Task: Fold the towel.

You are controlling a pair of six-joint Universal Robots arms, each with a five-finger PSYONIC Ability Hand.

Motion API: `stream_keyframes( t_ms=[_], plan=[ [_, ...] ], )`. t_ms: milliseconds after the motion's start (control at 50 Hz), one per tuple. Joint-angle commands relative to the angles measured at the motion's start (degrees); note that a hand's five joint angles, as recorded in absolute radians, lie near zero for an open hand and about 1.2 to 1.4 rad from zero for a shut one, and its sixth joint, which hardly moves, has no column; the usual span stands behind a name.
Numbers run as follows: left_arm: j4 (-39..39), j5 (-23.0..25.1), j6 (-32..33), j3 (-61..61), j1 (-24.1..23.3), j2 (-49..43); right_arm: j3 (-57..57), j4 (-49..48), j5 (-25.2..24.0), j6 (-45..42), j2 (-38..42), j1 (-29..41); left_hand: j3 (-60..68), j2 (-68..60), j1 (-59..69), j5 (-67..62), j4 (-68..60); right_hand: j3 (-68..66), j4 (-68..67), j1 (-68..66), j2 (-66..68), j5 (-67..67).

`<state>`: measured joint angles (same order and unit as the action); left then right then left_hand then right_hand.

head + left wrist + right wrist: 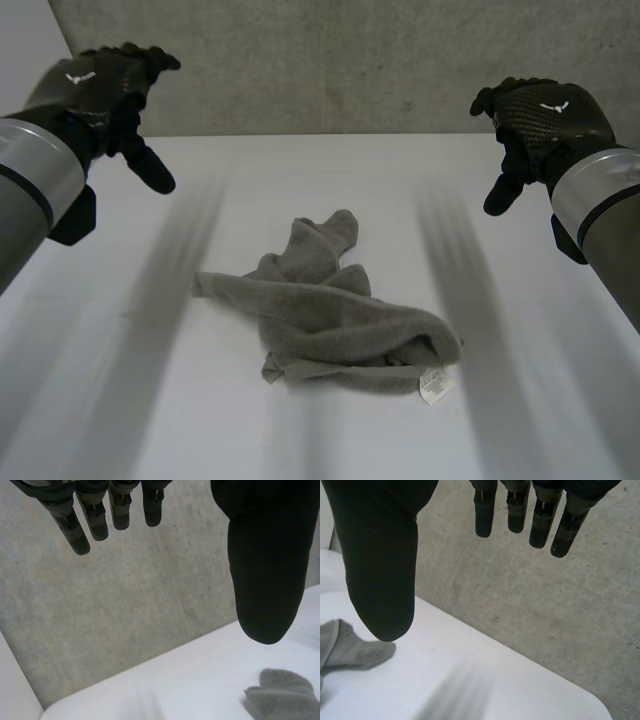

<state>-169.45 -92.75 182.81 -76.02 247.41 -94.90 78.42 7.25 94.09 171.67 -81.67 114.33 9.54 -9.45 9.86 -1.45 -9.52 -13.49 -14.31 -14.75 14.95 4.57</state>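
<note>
A grey towel (pixel 335 310) lies crumpled in a heap in the middle of the white table (pixel 150 400), with a small white label (pixel 435 385) at its near right end. My left hand (pixel 105 95) hovers high at the far left, open, fingers straight, holding nothing. At the far right my right hand (pixel 535 125) is raised the same way, open and empty. Both hands are well apart from the towel. One end of the towel (pixel 285 692) lies below the left hand's thumb (pixel 267 565). Another end of the towel (pixel 350 647) sits under the right hand's thumb (pixel 380 560).
A grey concrete wall (pixel 340 60) rises just behind the table's far edge. The table's far edge meets the wall (pixel 545 605) beyond my right fingers.
</note>
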Motion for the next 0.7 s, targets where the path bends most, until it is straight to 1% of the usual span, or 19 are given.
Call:
stream_keyframes(
  t_ms=[20,60,100,120,160,180,220,400,440,480,500,520,540,560,580,600,620,660,700],
  plan=[
    [0.52,2.40,0.09,-1.50,0.00,-4.51,-0.11,1.80,-0.49,-3.98,1.69,0.01,2.02,-2.11,1.70,-0.11,-2.04,3.49,4.31,4.75,-4.95,-4.57],
    [0.52,3.71,0.17,-2.90,0.00,-5.74,0.06,2.77,-1.10,-4.24,1.78,0.01,2.19,-2.28,1.87,-0.28,-2.21,3.49,4.31,4.75,-4.95,-4.57],
    [0.26,7.39,0.35,-5.88,0.00,-8.19,0.32,5.04,-3.20,-3.72,2.39,0.10,2.36,-2.45,2.04,-0.45,-2.37,3.49,4.31,4.75,-4.95,-4.57],
    [0.26,7.40,0.35,-5.89,0.00,-8.20,0.33,5.05,-3.21,-3.71,2.40,0.10,2.36,-2.45,2.04,-0.45,-2.37,3.49,4.31,4.75,-4.95,-4.57],
    [-0.44,11.69,2.36,-7.29,0.17,-11.70,0.68,6.89,-6.10,-1.27,4.49,1.23,2.19,-2.28,1.87,-0.28,-2.21,3.49,4.31,4.75,-4.95,-4.57],
    [-0.44,11.71,2.37,-7.30,0.18,-11.71,0.68,6.90,-6.11,-1.25,4.50,1.24,2.19,-2.28,1.87,-0.28,-2.21,3.49,4.31,4.75,-4.95,-4.57],
    [-1.67,14.77,5.61,-8.09,1.22,-15.65,1.03,8.99,-8.47,2.77,7.48,2.03,3.02,-3.11,2.71,-1.12,-3.04,3.49,4.31,4.75,-4.95,-4.57],
    [-6.77,15.84,14.24,-8.44,2.02,-24.90,3.84,11.47,-10.51,11.40,15.05,2.21,5.38,-5.48,5.07,-3.48,-5.40,3.49,4.31,4.75,-4.95,-4.57],
    [-9.13,15.93,15.99,-8.09,2.11,-27.17,4.46,11.12,-10.51,12.80,17.85,2.21,17.94,-18.03,17.63,-16.04,-17.96,3.49,4.31,4.75,-4.95,-4.57],
    [-9.93,15.93,16.52,-7.83,2.02,-28.14,4.37,10.94,-10.51,12.98,19.69,2.30,22.33,-22.42,22.01,-20.42,-22.35,3.49,4.31,4.75,-4.95,-4.57],
    [-10.46,15.84,16.61,-7.48,2.02,-29.02,4.20,10.94,-10.51,12.98,21.01,2.30,31.03,-31.12,30.72,-29.13,-31.05,0.77,1.60,2.04,-2.23,-1.85],
    [-10.46,15.84,16.61,-7.47,2.02,-29.03,4.19,10.94,-10.51,12.98,21.03,2.30,31.12,-31.21,30.80,-29.21,-31.14,0.71,1.54,1.98,-2.18,-1.79],
    [-10.64,15.76,16.61,-6.95,2.02,-29.64,3.85,10.94,-9.99,12.72,22.07,2.38,45.44,-45.53,45.13,-43.54,-45.46,-14.78,-13.95,-13.51,13.31,13.69],
    [-10.64,15.75,16.61,-6.95,2.02,-29.64,3.84,10.94,-9.98,12.72,22.08,2.38,45.59,-45.68,45.27,-43.68,-45.60,-14.93,-14.10,-13.66,13.47,13.85],
    [-10.73,15.58,16.61,-6.25,2.02,-29.91,3.32,10.68,-9.89,12.72,22.34,2.47,60.24,-60.33,59.93,-58.34,-60.26,-36.41,-35.59,-35.15,34.95,35.33],
    [-10.73,15.49,16.61,-5.11,2.02,-29.91,2.27,10.15,-9.98,12.55,22.35,2.39,70.36,-70.45,70.04,-68.45,-70.38,-51.28,-50.46,-50.02,49.82,50.20],
    [-10.73,15.49,16.61,-5.10,2.02,-29.91,2.26,10.15,-9.98,12.55,22.35,2.38,70.46,-70.55,70.14,-68.55,-70.48,-51.43,-50.60,-50.17,49.97,50.35],
    [-10.99,14.53,16.52,-1.43,1.93,-29.21,-1.94,9.27,-10.42,12.28,22.52,2.47,70.46,-70.55,70.14,-68.55,-70.48,-66.46,-65.63,-65.19,64.99,65.37],
    [-10.99,13.91,16.52,0.85,1.67,-28.77,-4.05,9.18,-10.77,12.28,22.61,2.47,70.46,-70.55,70.14,-68.55,-70.48,-66.51,-65.69,-65.25,65.05,65.43]
  ],
)
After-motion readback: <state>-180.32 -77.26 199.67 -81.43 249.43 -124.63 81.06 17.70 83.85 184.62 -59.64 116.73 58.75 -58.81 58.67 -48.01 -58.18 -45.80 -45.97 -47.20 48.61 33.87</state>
